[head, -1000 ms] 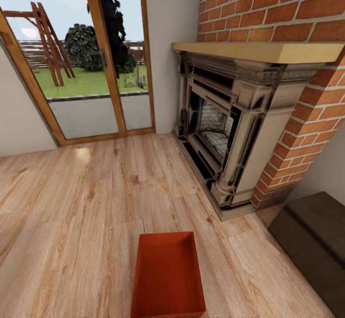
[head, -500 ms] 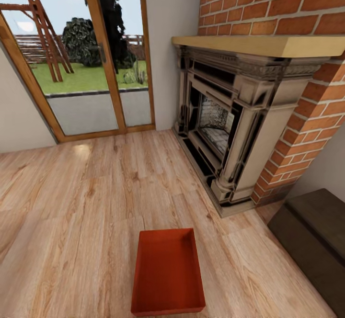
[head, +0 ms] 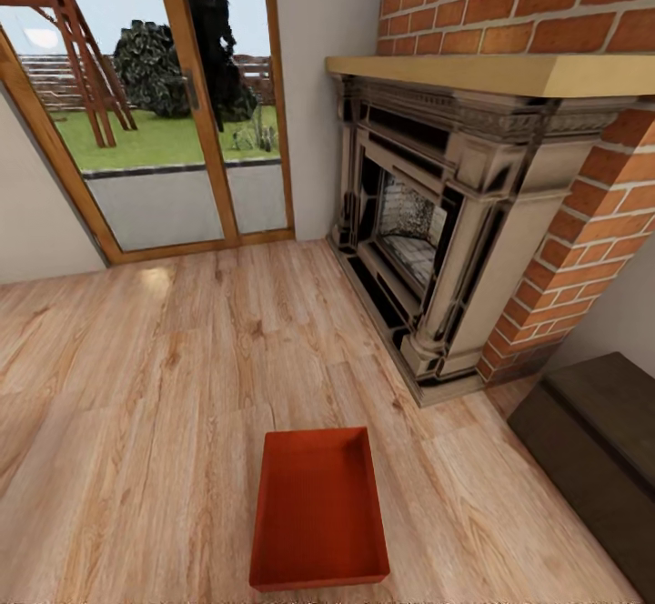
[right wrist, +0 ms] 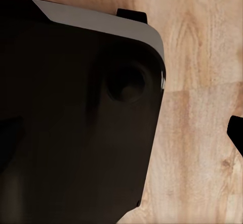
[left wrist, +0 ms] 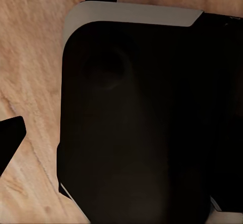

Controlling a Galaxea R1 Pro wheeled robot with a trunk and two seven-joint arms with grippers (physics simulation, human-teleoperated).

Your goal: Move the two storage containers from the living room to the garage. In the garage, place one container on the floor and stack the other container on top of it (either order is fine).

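Since a second ago the head camera's view has slid so that the orange-red storage container [head: 319, 508] sits a little higher in the picture and its near wall now shows whole; against the floorboards the bin itself has not shifted. It rests open side up on the light wood-plank floor [head: 155, 404] of the living room, empty, its long sides running away from the robot, well apart from the brick fireplace [head: 437, 249] ahead to the right and from the dark low cabinet [head: 596, 449] at the right edge. A glazed door [head: 173, 131] with a wooden frame stands in the far wall, lawn beyond it. Each wrist view looks down past a dark rounded body [left wrist: 136, 123] of the robot onto the planks; whether either pincer is spread or pressed together I cannot tell
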